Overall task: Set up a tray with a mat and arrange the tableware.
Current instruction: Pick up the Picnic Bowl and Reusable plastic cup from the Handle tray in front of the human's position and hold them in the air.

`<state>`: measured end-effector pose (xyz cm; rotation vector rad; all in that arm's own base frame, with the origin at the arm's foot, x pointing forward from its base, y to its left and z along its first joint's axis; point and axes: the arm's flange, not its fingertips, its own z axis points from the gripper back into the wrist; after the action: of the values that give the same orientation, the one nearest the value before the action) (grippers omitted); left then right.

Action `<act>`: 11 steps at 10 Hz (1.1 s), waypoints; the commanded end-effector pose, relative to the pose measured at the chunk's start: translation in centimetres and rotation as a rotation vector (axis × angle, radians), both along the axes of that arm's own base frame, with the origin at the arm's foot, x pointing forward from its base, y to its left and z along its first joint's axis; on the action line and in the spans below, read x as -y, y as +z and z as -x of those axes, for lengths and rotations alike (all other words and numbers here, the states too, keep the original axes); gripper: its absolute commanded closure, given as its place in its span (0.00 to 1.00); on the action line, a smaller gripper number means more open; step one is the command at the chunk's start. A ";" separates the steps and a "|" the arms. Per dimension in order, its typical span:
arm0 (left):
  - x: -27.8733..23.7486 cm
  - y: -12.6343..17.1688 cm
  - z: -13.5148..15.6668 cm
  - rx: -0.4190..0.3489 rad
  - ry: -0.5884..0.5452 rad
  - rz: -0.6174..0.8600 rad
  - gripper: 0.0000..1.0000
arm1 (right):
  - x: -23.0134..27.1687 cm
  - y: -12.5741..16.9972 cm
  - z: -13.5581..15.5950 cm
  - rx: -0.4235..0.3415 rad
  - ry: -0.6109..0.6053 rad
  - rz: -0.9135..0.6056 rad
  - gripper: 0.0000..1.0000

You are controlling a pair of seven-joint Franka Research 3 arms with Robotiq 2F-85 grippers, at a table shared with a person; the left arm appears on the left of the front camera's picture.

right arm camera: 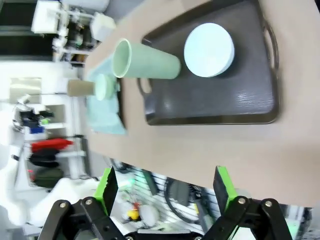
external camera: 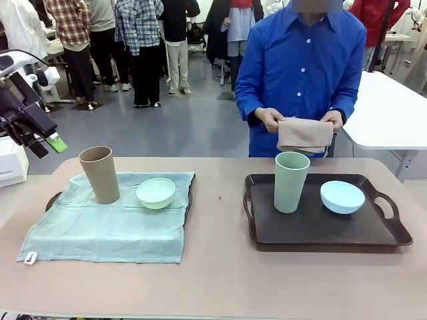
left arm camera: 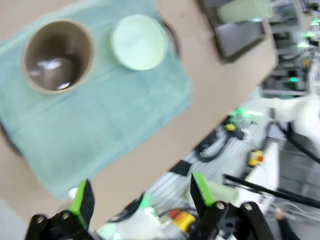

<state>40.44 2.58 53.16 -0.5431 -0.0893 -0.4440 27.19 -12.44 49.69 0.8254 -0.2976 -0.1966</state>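
Tableware stood split: sage cup (external camera: 291, 181), blue bowl (external camera: 342, 197) on the bare tray (external camera: 320, 230); tan cup (external camera: 100, 175), mint bowl (external camera: 155, 193) left of it, on teal cloth (external camera: 100, 230). Left gripper (left arm camera: 140, 195), right gripper (right arm camera: 165, 182) gaped empty; we reckoned the tray needed clearing for its mat (external camera: 305, 135).

left gripper (external camera: 47, 146) raised, jaws spread wide; right gripper (right arm camera: 165, 187) spread likewise.

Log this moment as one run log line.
left gripper open | right gripper open | tan cup, mint bowl on teal mat | sage cup, blue bowl on bare tray | person holds folded tan cloth
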 end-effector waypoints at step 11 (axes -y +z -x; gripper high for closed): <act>-16.5 -4.4 1.6 -0.121 0.340 0.580 0.00 | 6.9 -3.6 9.9 0.042 -0.116 -0.340 0.00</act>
<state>38.15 19.65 48.33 -1.1175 -0.2043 -0.0560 18.19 -20.22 47.09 1.1422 -0.3169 -0.4058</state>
